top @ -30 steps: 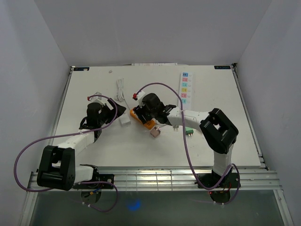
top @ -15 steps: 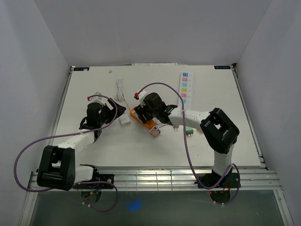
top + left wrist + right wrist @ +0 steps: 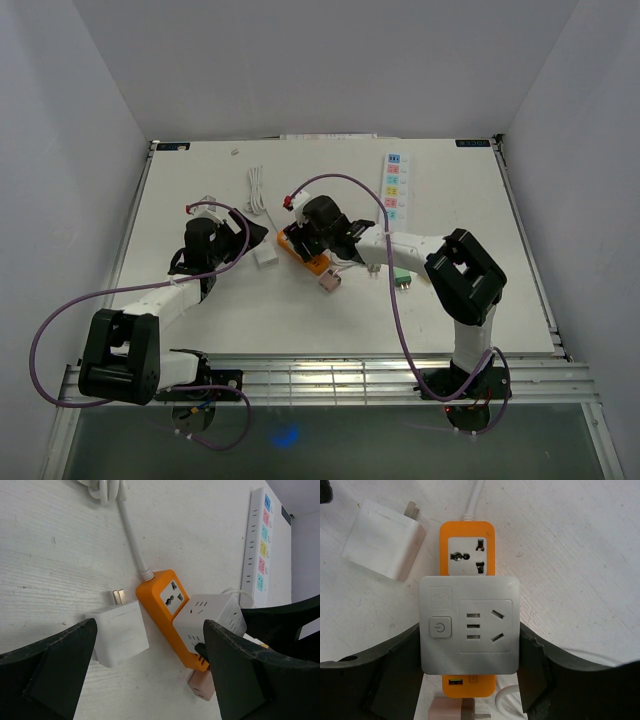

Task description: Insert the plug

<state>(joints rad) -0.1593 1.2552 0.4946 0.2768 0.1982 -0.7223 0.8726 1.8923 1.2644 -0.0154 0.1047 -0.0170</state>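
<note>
Jaws of the left gripper [image 3: 150, 645] stand wide and empty, either side of the white charger [image 3: 122, 639], its prongs toward 12 o'clock. The right gripper [image 3: 469, 650] pinches the white cube plug [image 3: 469, 625] by its sides atop the orange strip [image 3: 467, 555], whose long axis runs 12 to 6.

Bright even overhead light, soft shadows, sharp focus, no glare

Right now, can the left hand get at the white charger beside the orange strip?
Probably yes: the left hand hangs open over the white charger, nothing lies on it, and the right hand grips the cube adapter instead.
</note>
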